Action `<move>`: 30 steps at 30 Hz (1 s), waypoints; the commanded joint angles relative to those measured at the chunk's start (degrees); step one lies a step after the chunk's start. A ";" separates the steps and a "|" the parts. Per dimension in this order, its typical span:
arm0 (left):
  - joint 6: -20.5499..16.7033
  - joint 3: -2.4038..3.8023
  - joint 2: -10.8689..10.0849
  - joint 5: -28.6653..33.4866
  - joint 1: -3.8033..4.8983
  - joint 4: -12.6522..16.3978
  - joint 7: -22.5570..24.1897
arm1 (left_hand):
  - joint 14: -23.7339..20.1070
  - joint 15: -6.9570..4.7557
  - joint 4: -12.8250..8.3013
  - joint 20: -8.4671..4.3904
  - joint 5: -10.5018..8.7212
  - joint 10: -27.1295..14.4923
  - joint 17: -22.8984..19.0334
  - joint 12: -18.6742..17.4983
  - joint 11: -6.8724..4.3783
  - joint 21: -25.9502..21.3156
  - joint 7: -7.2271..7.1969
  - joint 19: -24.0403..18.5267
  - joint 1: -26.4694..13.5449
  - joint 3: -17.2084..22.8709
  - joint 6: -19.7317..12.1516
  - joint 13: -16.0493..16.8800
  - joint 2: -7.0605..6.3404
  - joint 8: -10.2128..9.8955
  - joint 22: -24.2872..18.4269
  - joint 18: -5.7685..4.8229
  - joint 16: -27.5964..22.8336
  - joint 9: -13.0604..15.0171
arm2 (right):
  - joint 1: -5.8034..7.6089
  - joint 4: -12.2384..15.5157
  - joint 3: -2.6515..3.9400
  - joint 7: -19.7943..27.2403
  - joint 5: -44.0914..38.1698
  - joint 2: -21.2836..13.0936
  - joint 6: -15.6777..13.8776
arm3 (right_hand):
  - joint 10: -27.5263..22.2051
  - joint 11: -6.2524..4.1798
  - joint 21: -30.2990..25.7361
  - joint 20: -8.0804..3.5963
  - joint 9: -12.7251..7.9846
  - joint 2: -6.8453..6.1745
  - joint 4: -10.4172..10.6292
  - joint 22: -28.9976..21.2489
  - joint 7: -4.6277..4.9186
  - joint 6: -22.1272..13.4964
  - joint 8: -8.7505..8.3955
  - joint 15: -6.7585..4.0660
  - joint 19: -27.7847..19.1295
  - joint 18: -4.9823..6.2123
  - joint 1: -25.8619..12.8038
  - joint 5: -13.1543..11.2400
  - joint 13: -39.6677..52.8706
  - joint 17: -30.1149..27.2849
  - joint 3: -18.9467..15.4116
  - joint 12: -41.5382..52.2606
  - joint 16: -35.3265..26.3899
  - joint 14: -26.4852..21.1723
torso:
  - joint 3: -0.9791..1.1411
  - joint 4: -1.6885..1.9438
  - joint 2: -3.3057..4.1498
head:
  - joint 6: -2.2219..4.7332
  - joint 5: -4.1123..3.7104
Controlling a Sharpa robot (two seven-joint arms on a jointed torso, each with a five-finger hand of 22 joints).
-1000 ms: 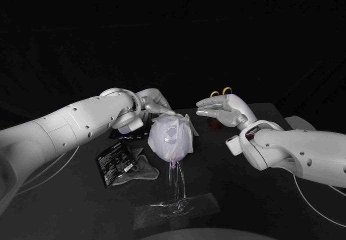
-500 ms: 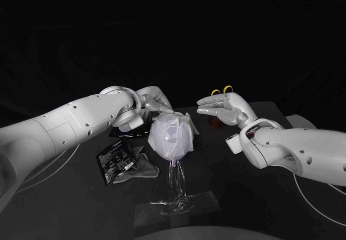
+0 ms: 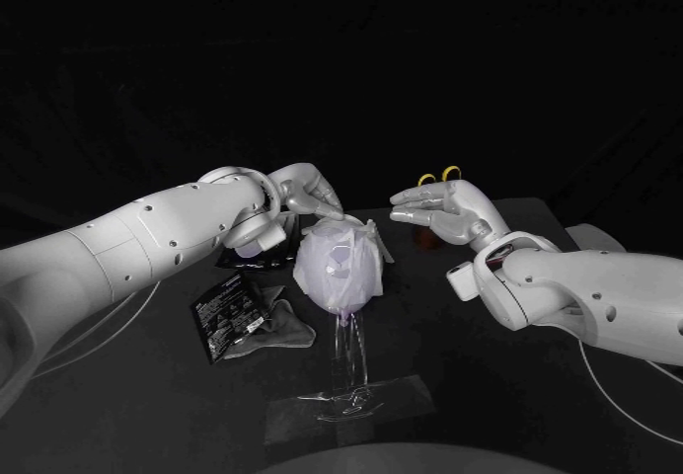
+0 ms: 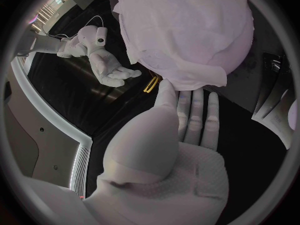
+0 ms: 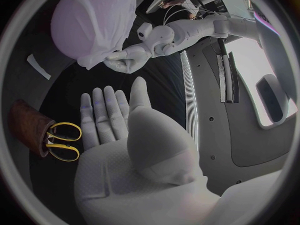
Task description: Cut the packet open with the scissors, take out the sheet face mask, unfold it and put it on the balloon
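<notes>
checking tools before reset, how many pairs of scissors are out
1: the scissors stand handles-up in the brown holder, beyond the right hand; others may be hidden.

Clear stand [image 3: 346,357] upright at the near side of the black counter [image 3: 484,390], on a transparent sheet [image 3: 403,399]. Brown holder [image 5: 26,121] sits farther back.
</notes>
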 commanded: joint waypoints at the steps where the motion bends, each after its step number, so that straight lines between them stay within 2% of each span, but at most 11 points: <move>1: -3.57 0.07 0.06 0.83 0.08 0.20 1.25 | 0.61 0.01 0.63 0.08 -0.10 0.62 0.06 -0.66 0.01 0.28 0.08 0.67 0.60 0.20 -0.70 -0.06 4.25 0.53 -0.08 0.38 -0.51 3.25 | -0.03 0.13 0.03 0.77 0.14 0.03 0.06 | 0.15 0.11 0.01 0.03 -0.07 0.08 -0.36 -0.07 1.21 0.28 -0.16 0.21 -0.23 1.10 -0.63 0.27 0.09 -0.08 -1.25 -0.12 -0.28 0.06 | 0.02 0.04 0.00 | 0.00 0.00; 7: -6.04 0.07 0.09 1.08 0.09 0.08 0.74 | 1.01 -0.08 1.33 0.08 -0.09 1.17 0.11 -1.81 -0.07 0.49 0.30 1.42 1.36 0.98 -1.51 -0.04 4.21 1.24 -0.08 0.05 -1.43 4.58 | -0.03 0.22 0.03 0.72 0.17 -0.04 0.02 | 0.17 0.11 0.01 0.03 -0.08 0.06 -0.37 -0.12 1.21 0.31 -0.16 0.21 -0.22 1.10 -0.70 0.26 0.08 -0.10 -1.27 -0.13 -0.34 0.09 | 0.01 0.04 0.01 | 0.02 -0.02; 18: -6.54 0.07 -0.03 -0.96 0.09 0.11 -1.80 | 1.44 -0.16 1.38 0.02 -0.06 1.67 0.13 -3.11 -0.15 0.53 0.49 1.80 2.06 2.80 -2.33 -0.02 3.64 2.03 -0.16 -0.40 -2.62 6.19 | -0.03 0.53 0.03 0.71 0.16 -0.22 -0.12 | 0.17 0.11 0.01 0.03 -0.09 0.02 -0.40 -0.17 1.19 0.35 -0.14 0.21 -0.21 1.10 -0.73 0.25 0.08 -0.11 -1.30 -0.14 -0.40 0.13 | 0.06 0.07 0.01 | 0.09 -0.08; 25: -6.48 0.07 -0.08 -2.80 0.09 0.12 -4.00 | 1.87 -0.14 1.45 -0.04 -0.06 2.09 0.13 -4.07 -0.13 0.51 0.63 1.91 2.05 4.92 -2.85 0.01 2.71 2.49 -0.22 -0.63 -3.62 7.39 | -0.03 0.75 0.03 0.56 0.02 -0.37 -0.21 | 0.17 0.10 0.02 0.02 -0.09 -0.01 -0.45 -0.20 1.17 0.38 -0.13 0.21 -0.20 1.10 -0.72 0.25 0.07 -0.12 -1.30 -0.15 -0.43 0.15 | 0.04 -0.01 -0.01 | 0.03 -0.14; 30: -6.03 0.06 -0.04 -4.03 0.09 0.09 -5.76 | 2.28 -0.09 2.09 -0.08 -0.05 2.47 0.17 -4.81 -0.08 0.50 0.71 1.95 1.95 7.09 -3.17 0.02 1.58 2.76 -0.26 -0.71 -4.45 8.33 | -0.02 0.78 0.03 0.28 -0.13 -0.43 -0.26 | 0.17 0.09 0.02 0.02 -0.10 -0.06 -0.52 -0.26 1.15 0.42 -0.12 0.21 -0.18 1.10 -0.70 0.24 0.07 -0.14 -1.31 -0.16 -0.49 0.18 | 0.05 0.01 -0.02 | 0.03 -0.27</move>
